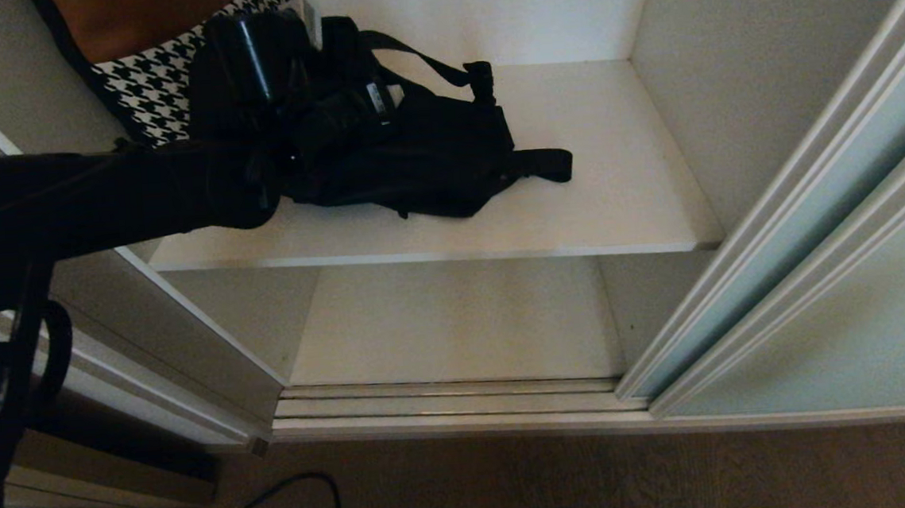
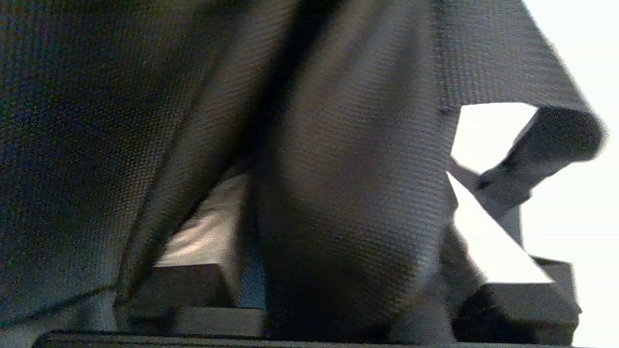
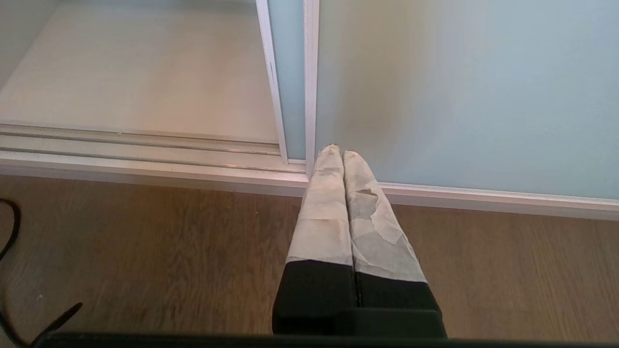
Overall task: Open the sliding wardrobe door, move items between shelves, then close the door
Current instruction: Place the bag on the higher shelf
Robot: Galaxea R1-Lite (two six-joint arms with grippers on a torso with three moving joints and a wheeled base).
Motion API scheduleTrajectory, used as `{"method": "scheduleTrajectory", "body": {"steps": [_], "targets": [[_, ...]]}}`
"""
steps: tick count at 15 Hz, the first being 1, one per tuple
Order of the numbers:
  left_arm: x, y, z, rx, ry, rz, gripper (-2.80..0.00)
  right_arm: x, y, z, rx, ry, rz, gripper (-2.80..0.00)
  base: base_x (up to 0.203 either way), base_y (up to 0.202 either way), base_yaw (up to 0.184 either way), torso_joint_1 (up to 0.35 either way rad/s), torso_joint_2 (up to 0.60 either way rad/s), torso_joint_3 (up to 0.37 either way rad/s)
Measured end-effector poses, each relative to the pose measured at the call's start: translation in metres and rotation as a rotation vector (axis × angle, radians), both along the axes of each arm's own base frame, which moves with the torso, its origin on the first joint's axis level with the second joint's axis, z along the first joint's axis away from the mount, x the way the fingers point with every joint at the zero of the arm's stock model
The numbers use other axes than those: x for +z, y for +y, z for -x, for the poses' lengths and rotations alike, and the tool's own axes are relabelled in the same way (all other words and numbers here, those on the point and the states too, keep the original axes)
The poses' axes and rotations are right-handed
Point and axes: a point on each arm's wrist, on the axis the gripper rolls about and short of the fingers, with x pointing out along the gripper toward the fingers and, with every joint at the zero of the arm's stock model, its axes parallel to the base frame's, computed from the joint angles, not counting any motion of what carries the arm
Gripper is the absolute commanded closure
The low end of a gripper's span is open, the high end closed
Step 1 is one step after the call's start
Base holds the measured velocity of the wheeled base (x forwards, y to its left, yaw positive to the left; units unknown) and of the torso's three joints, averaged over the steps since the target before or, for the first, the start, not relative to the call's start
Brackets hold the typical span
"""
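As we looked down from the head view, the door (image 1: 811, 261) stood slid to the right of the frame, leaving the wardrobe open. The black bag (image 1: 421, 148) lay on the upper shelf (image 1: 615, 187), left of centre, one strap trailing right. The left gripper (image 1: 331, 111) reached in from the left edge and sat over the bag's left end; we could not tell there how its fingers stood. A houndstooth cloth (image 1: 146, 84) showed in the upper left.

In the left wrist view, bag fabric (image 2: 338, 169) filled the frame and draped between two fingers (image 2: 522, 309) standing apart at the bottom.

In the right wrist view, the right gripper (image 3: 341, 154) hung over the floor (image 3: 145, 241) by the door's lower frame, fingers pressed together.
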Motion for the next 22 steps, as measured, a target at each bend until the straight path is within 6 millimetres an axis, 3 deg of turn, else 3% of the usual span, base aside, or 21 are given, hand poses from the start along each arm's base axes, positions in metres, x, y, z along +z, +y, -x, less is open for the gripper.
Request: {"method": "scheduleTrajectory", "body": {"steps": [4,8,13,22], "targets": [[0.035,0.012,0.037,-0.010,0.018,0.026,-2.80,0.000,0.000,0.000,0.000,0.001,0.000,0.00,0.000,0.000,0.000,0.000,0.00,0.000],[0.039,0.017,0.059,-0.016,0.143,-0.029,-2.80,0.000,0.000,0.000,0.000,0.000,0.000,0.00,0.000,0.000,0.000,0.000,0.00,0.000],[0.064,0.027,0.085,-0.010,0.086,-0.034,-2.80,0.000,0.000,0.000,0.000,0.000,0.000,0.00,0.000,0.000,0.000,0.000,0.00,0.000],[0.016,0.033,0.107,-0.013,0.366,-0.141,-2.80,0.000,0.000,0.000,0.000,0.000,-0.001,0.00,0.000,0.000,0.000,0.000,0.00,0.000]]}}
